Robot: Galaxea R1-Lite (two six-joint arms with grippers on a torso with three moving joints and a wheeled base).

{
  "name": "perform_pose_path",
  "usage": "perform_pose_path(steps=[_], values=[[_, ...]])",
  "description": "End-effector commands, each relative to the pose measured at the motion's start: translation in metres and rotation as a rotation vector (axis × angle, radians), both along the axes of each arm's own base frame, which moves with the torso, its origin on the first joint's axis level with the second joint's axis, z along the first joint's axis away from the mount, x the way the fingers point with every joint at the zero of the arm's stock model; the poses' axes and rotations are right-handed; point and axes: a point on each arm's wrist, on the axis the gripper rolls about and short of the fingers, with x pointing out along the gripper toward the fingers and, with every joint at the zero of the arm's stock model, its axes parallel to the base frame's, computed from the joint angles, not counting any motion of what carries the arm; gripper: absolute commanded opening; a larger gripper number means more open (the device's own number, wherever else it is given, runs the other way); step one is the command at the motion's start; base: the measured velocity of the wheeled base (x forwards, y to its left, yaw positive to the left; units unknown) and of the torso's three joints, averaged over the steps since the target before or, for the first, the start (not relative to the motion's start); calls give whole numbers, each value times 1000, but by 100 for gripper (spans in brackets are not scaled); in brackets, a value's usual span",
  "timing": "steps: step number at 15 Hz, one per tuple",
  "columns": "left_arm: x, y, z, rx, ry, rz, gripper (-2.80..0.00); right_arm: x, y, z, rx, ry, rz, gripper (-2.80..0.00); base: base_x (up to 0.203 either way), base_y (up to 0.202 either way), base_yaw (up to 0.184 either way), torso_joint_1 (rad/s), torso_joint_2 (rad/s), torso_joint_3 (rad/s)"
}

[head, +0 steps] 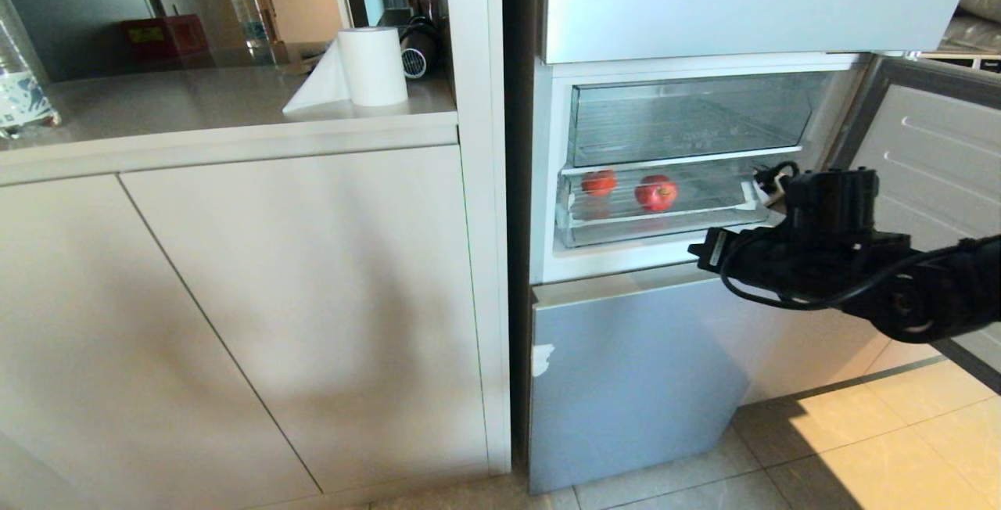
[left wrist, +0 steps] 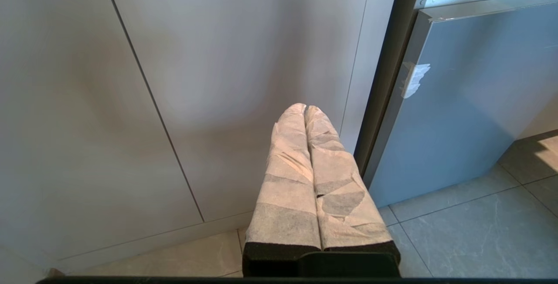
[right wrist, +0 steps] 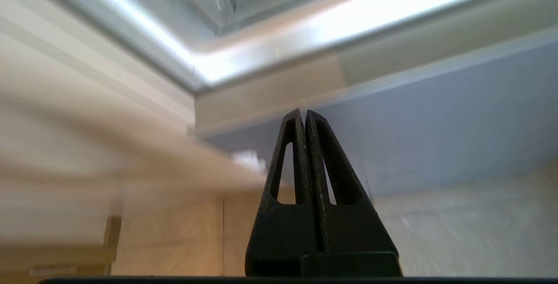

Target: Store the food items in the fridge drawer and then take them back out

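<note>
Fruit sits inside the fridge: a larger red apple point(head: 656, 192) near the middle of the drawer point(head: 665, 227) and a smaller red piece point(head: 599, 181) toward its left end, the two apart from each other. Both lie behind the drawer's clear front lip, under the upper clear drawer point(head: 688, 119). The fridge door point(head: 931, 174) stands open to the right. So the storing half looks done, as far as can be judged; whether the drawer is pushed fully home I cannot tell. What seems left is the second half: drawing the drawer out if needed, lifting each red piece and carrying it out.

The right hand point(right wrist: 305, 116) is clenched, its two black fingers pressed together along their length, with nothing between them. In the head view the right arm reaches in from the right, its wrist just in front of the drawer's right end; the fingertips themselves are hard to make out there. From its wrist view it points at the fridge frame below the drawer, and no contact shows. It would have to spread its fingers before taking any fruit.

The left hand point(left wrist: 305, 109), wrapped in pale tape, is also clenched and empty, parked low in front of the cabinet point(left wrist: 174, 79) beside the fridge's lower door point(left wrist: 462, 101).
</note>
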Motion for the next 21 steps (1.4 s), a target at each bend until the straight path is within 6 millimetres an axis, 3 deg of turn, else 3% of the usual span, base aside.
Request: perform_pose_path(steps=[1, 6, 8, 10, 12, 15, 18, 21], values=[[0, 0, 0, 0, 1, 0, -280, -49, -10, 32, 10, -71, -1, -280, 0, 0, 0, 0, 0, 0], [0, 0, 0, 0, 1, 0, -280, -221, -48, 53, -41, -286, -21, -280, 0, 0, 0, 0, 0, 0], [0, 0, 0, 0, 1, 0, -280, -280, -61, 39, -61, -367, -61, -280, 0, 0, 0, 0, 0, 0], [0, 0, 0, 0, 1, 0, -280, -323, -67, 5, -96, -403, -86, -280, 0, 0, 0, 0, 0, 0], [0, 0, 0, 1, 2, 0, -280, -346, -70, -42, -177, -389, -90, -280, 0, 0, 0, 0, 0, 0], [0, 0, 0, -1, 1, 0, -280, -353, -72, -86, -312, -190, -83, -280, 0, 0, 0, 0, 0, 0], [0, 0, 0, -1, 1, 0, -280, -354, -72, -88, -345, -193, -95, -280, 0, 0, 0, 0, 0, 0], [0, 0, 0, 0, 1, 0, -280, -366, -72, -89, -344, -326, -167, -280, 0, 0, 0, 0, 0, 0]])
